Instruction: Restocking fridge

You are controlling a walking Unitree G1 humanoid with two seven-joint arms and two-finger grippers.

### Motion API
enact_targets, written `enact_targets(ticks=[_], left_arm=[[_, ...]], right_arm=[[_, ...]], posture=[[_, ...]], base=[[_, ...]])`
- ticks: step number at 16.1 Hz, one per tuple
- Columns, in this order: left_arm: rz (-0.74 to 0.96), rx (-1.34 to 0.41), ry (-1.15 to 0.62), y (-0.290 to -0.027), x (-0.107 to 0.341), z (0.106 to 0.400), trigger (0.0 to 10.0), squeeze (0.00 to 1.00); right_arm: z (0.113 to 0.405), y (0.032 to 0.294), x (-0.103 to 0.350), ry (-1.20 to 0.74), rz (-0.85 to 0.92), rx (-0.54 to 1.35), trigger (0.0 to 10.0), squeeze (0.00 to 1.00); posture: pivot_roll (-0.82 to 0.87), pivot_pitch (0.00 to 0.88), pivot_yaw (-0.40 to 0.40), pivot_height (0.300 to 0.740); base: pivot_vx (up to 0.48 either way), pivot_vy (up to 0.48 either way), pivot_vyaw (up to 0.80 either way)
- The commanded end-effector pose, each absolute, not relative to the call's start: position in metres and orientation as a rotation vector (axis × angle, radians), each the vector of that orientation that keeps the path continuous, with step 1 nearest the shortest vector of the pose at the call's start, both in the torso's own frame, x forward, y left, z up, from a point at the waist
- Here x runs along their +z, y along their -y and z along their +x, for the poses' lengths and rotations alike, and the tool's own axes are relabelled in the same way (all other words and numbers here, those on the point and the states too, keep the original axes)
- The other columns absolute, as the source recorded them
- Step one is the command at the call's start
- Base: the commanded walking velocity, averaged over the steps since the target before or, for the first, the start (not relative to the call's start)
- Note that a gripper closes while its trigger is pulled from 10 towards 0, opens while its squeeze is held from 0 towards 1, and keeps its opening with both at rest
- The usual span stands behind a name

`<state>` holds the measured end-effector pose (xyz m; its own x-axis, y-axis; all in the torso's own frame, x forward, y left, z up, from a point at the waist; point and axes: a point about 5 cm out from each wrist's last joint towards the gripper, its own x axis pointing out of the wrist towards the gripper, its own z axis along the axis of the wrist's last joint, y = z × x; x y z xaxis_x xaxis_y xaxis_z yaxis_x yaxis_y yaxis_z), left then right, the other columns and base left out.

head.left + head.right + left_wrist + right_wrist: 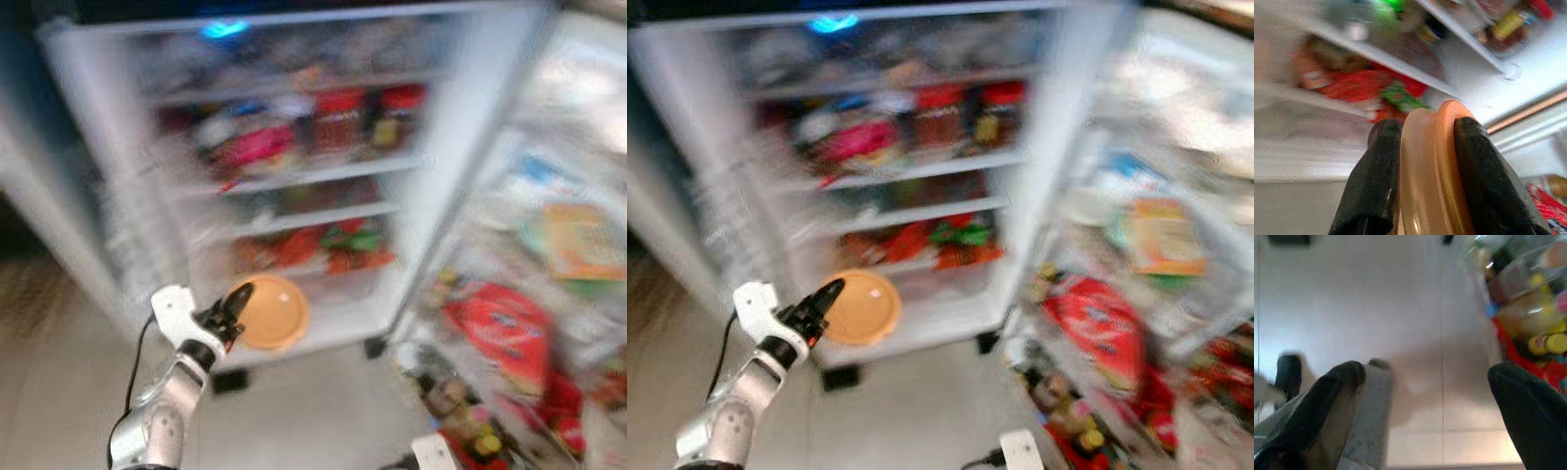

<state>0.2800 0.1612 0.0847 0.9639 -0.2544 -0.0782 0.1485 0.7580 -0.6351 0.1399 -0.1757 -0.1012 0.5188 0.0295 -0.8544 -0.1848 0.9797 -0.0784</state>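
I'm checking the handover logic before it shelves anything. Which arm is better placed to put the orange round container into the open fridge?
Left. The left pincer is shut on the orange container, raised before the fridge's lower shelves. The right pincer is open, holding nothing, pointed at the floor.

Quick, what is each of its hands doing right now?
Left tool: shut on the orange lid, raised before the open fridge.
Right tool: open, holding nothing, low over the floor.
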Motion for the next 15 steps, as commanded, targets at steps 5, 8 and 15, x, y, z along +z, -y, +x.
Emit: enact_targets(ticks=[5, 8, 15], left_arm=[[-0.671, -0.255, -0.171, -0.1508, 0.0852, 0.2814, 10.0, 0.00], [-0.666, -0.256, -0.180, -0.1501, 0.0827, 0.2800, 10.0, 0.00], [-0.660, -0.243, -0.181, -0.1519, 0.0811, 0.2797, 10.0, 0.00]], right_arm=[[0.1277, 0.1795, -0.1054, -1.066, -0.180, 0.133, 10.0, 0.00], [0.1275, 0.1792, -0.1055, -1.067, -0.183, 0.140, 10.0, 0.00], [0.1275, 0.1778, -0.1056, -1.068, -0.193, 0.162, 10.0, 0.00]], posture=[[-0.19, 0.080, -0.023, 0.740], [-0.19, 0.080, -0.024, 0.740], [-0.19, 0.081, -0.024, 0.740]], base=[[0.314, 0.000, 0.00], [0.304, 0.000, 0.00], [0.168, 0.000, 0.00]])
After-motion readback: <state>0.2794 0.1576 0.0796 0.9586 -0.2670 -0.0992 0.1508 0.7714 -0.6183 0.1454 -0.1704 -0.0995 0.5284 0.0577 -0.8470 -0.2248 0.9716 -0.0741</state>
